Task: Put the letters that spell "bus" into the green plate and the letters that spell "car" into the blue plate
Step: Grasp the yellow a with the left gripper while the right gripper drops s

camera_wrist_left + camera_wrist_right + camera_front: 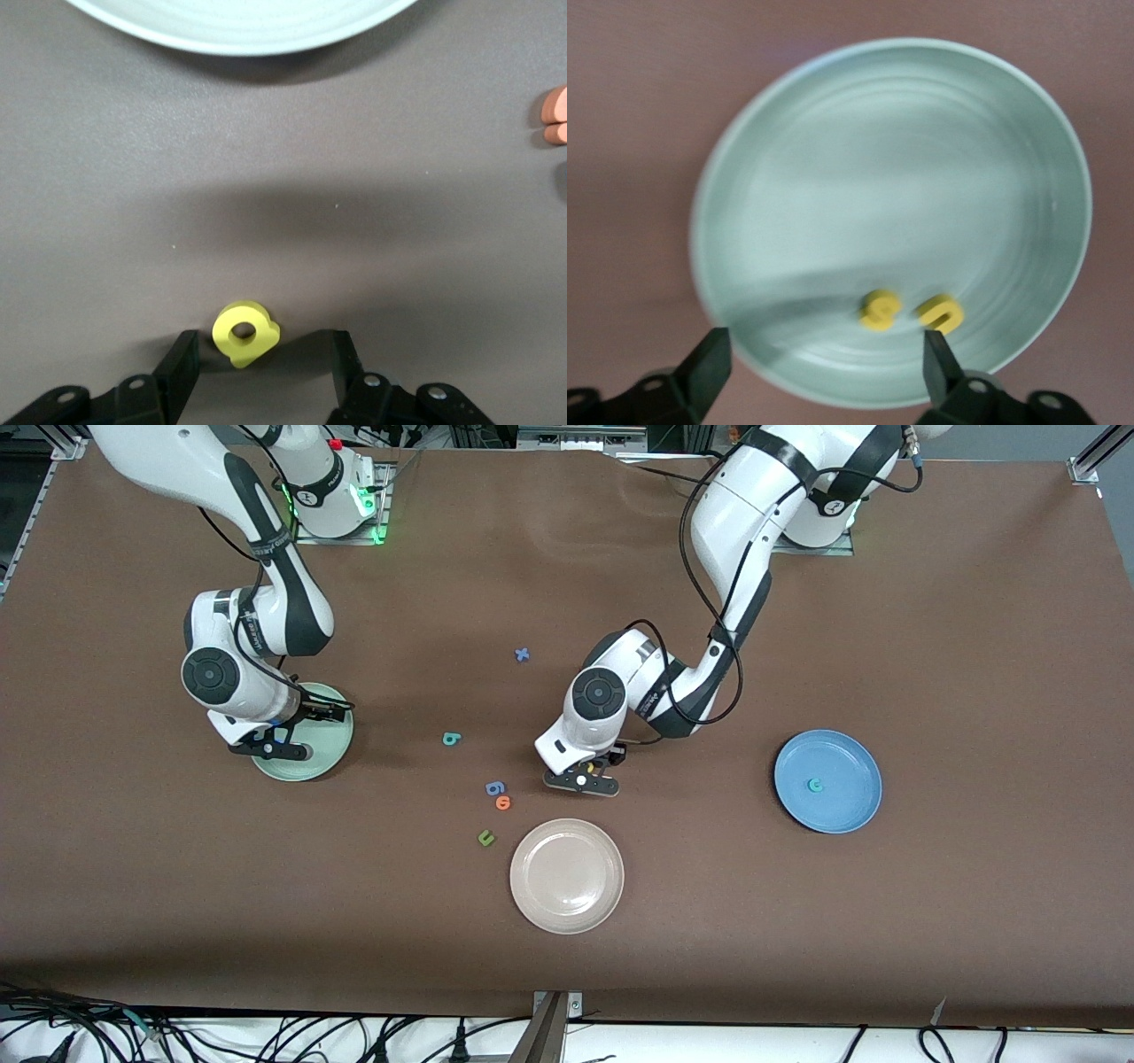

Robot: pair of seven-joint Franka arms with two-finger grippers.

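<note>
The yellow "a" (245,333) lies flat on the table between the fingertips of my left gripper (261,359), which is open with a gap on both sides. That left gripper (582,781) is low over the table, just farther from the front camera than the cream plate. My right gripper (824,363) hangs open over the green plate (833,159); a yellow "s" (880,310) and a yellow "u" (939,313) lie in the plate. In the front view the right gripper (275,746) covers part of the green plate (323,753). A teal "c" (814,785) lies in the blue plate (842,757). A teal "b" (452,739) lies mid-table.
The cream plate (567,903) sits near the table's front, beside the left gripper. Loose letters lie between the arms: a blue "x" (523,654), a blue "g" (495,787), an orange letter (503,802) and an olive "u" (485,837).
</note>
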